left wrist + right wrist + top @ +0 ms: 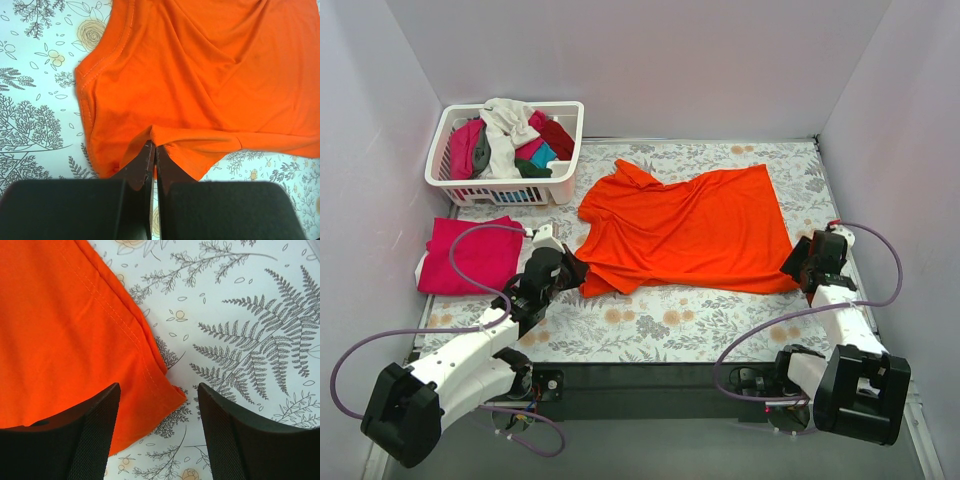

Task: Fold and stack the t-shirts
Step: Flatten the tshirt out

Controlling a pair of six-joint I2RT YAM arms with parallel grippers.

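Pale walls close round a table (720,320) covered in a leafy flower print, and the orange t-shirt (690,235) lies spread on it between the two hands, rumpled and not yet folded. The left hand (570,270) is clenched on a pinch of the shirt's near edge, the cloth rising into a small ridge at its fingertips. The right hand (798,265) stands released, its fingers apart, with the stitched hem corner lying flat just below and between them, not gripped. Judging from this, the step is flattening the shirt ahead of the first fold; the next move calls for the right hand to take that corner again or leave it, so both ends lie taut and square. The shirt's long axis runs from one hand to the other, its hem toward the right hand and what looks like the neck end toward the left. Beyond the left hand's outer side rests a folded pink shirt (470,255), with a basket (565,130) of more shirts farther ahead of it.
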